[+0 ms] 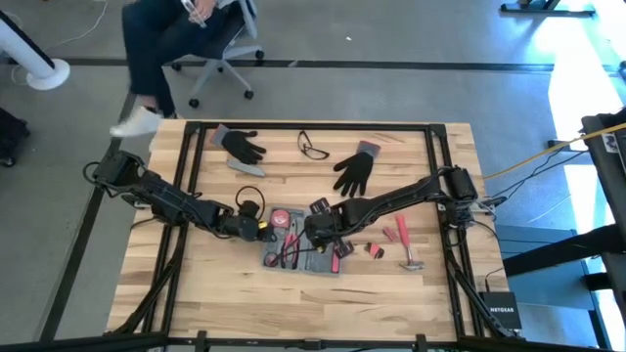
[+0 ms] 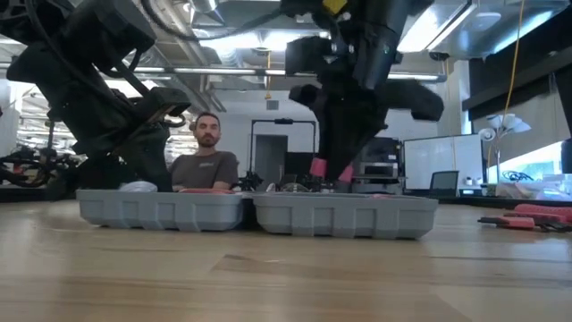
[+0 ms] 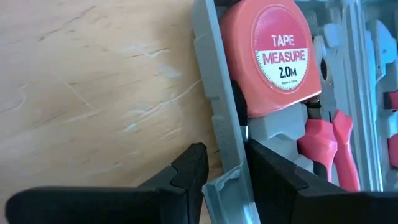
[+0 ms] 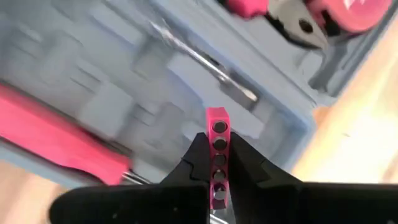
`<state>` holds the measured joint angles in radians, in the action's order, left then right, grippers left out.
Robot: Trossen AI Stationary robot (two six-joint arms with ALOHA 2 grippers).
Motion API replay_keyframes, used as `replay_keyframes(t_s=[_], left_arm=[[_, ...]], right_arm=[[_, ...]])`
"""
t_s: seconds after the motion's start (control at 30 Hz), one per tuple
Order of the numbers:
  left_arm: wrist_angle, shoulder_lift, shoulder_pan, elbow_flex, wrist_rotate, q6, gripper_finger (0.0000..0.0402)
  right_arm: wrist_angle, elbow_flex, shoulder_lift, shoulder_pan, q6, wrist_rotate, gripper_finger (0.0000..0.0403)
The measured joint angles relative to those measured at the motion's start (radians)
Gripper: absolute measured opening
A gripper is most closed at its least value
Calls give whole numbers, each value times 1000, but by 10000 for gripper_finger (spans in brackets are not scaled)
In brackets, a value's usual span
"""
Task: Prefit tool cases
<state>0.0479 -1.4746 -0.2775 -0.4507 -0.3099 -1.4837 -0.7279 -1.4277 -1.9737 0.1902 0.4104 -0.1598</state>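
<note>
Right gripper point(image 4: 219, 163): jaws closed narrow on a small pink plastic bit-holder bar with a row of dark round sockets point(image 4: 217, 155), gripped about its middle and held level above the case interior. In the high view this gripper point(image 1: 323, 227) sits over the right half of the case.

Left gripper point(image 3: 227, 165): fingers set part-way apart astride the case's raised side wall, one finger outside over the wood, one inside beside the round pink tape measure marked 2.0M point(image 3: 277, 53). Whether the pads actually press the wall cannot be told. In the high view it point(image 1: 262, 227) is at the case's left end.

Risks, as judged:
- The bar is pinched over a short length only; it could pivot or slip on contact with a recess edge.
- A misaligned descent would seat the bar askew or jam it against the moulded ribs.
- If the left hold is loose, downward pressure could shift the case across the wood.

Task item: the flat blue-grey plastic tool case with moulded recesses point(image 1: 298, 262) lies opened flat, both halves side by side, near the table's centre, slightly toward the near edge. Pink-handled pliers point(image 3: 329, 146) and the tape measure are seated. A pink-handled hammer point(image 1: 406, 246) and small pink pieces lie on the wooden table point(image 1: 196, 284) just right of the case, not yet fitted.
</note>
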Motion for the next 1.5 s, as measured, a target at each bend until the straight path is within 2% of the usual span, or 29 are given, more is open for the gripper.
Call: replay_keyframes(t_s=[0.13,0.3,0.37,0.5,0.6,0.7,0.87,1.0,1.13,1.2,1.27,1.37,1.5], left_arm=[[-28,2,0,-1,8,-9,106],[-30,6,0,0,23,26,106],[-35,17,0,0,36,57,106],[-62,66,-2,5,60,134,106],[-118,110,-3,5,64,171,106],[-201,140,-3,5,61,177,106],[-210,145,-3,5,71,175,106],[-188,145,-4,5,82,178,106],[-183,145,-4,4,107,203,106],[-181,145,-4,4,119,230,106],[-180,145,-4,3,127,254,106],[-179,145,-4,3,129,261,106],[-174,146,-4,3,130,260,106]], right_arm=[[27,0,0,10,45,-56,18],[29,1,0,50,156,-32,18],[39,5,0,69,145,-5,18],[41,4,11,92,27,-38,18],[-1,4,55,82,-176,-16,18],[19,15,97,56,-446,64,18],[175,93,127,30,-872,205,18],[410,205,156,30,-1180,241,18],[803,407,200,29,-1575,161,18],[1002,513,210,48,-1740,64,18],[1109,586,211,69,-1871,-31,18],[1171,630,205,89,-2014,-125,18],[1104,634,194,93,-2147,-145,18]])
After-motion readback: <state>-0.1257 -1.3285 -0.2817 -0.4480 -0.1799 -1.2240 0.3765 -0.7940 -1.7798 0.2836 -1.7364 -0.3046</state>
